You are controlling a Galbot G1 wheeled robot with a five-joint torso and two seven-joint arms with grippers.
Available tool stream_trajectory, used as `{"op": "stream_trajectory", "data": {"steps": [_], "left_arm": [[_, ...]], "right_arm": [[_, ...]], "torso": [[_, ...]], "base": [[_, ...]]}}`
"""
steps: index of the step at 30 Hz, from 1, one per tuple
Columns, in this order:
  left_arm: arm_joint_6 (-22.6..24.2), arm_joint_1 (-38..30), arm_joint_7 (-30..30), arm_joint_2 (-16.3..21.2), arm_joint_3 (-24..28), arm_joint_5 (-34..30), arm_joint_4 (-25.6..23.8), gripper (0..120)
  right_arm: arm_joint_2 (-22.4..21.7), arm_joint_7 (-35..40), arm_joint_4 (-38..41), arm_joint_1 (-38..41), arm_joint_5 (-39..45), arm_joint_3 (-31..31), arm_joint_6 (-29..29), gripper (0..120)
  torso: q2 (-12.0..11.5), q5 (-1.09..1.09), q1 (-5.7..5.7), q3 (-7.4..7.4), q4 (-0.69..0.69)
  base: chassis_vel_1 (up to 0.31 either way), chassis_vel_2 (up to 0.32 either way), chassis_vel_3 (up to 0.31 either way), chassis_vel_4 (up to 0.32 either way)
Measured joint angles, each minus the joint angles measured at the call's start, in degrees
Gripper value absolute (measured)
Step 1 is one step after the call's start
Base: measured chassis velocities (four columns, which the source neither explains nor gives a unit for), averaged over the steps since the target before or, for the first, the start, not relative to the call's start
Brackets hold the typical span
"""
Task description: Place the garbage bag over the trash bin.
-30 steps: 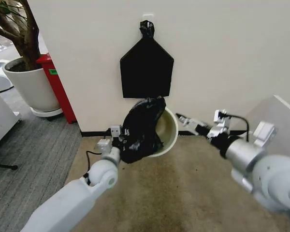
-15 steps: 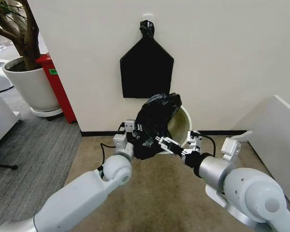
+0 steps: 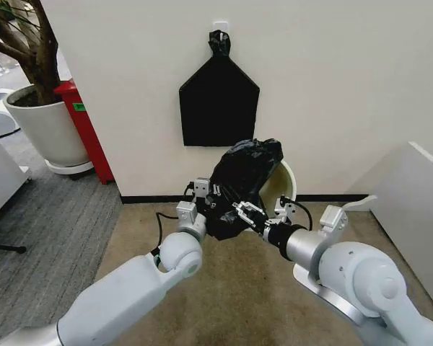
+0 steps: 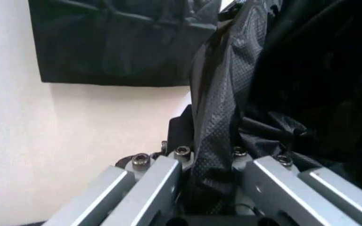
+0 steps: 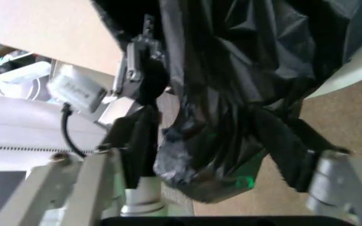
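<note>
The left end effector [image 3: 211, 196] is clamped on the crinkly black plastic garbage bag [image 3: 242, 184] draped over the tilted cream-white round trash bin [image 3: 287, 182]; the right end effector [image 3: 247, 213], fingers apart, straddles the bag's lower folds.

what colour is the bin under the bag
Cream-white; the trash bin shows best in the head view, mostly covered by the black garbage bag.

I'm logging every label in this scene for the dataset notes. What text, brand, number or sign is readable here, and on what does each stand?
No text can be read.
Green sticker on the red cabinet: too small to read.
The garbage bag, trash bin and right gripper: no print visible.
Lettering on the left gripper's white module: too blurred to read.
</note>
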Motion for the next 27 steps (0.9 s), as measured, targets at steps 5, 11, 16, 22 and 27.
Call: {"op": "stream_trajectory", "data": {"steps": [5,11,16,22,27], "left_arm": [[-0.05,-0.02,0.29,0.08,-0.19,0.21,-0.44,0],[-0.12,0.27,-0.01,-0.34,-1.21,0.22,-0.36,0],[-0.02,0.51,-0.4,-0.36,-1.8,-0.68,-0.47,0],[0.59,0.67,-1.71,-0.07,-2.96,-3.24,-0.94,0],[1.92,1.12,-4.39,-0.12,-4.41,-7.12,-1.77,0]], "right_arm": [[-0.09,0.93,-0.39,0.27,-0.16,-0.15,1.06,41],[-1.51,0.93,0.29,-1.81,-1.58,0.22,0.34,16],[-2.35,0.97,0.28,-2.77,-3.23,0.67,-0.67,0],[-3.69,1.48,0.33,-3.87,-5.21,1.7,-1.75,0],[-4.6,2.5,0.37,-4.7,-7.77,2.32,-2.14,0]], "torso": [[0.0,0.0,0.0,0.0,0.01],[0.0,0.0,0.0,0.0,0.0],[0.0,0.0,0.0,0.0,0.0],[0.0,0.0,0.0,0.0,0.0],[0.0,0.0,0.0,0.0,0.0]], "base": [[0.0,0.0,0.0,0.0],[0.0,0.0,0.0,0.0],[0.0,0.0,0.0,0.0],[0.0,0.0,0.0,0.0],[0.0,0.0,0.0,0.0]]}}
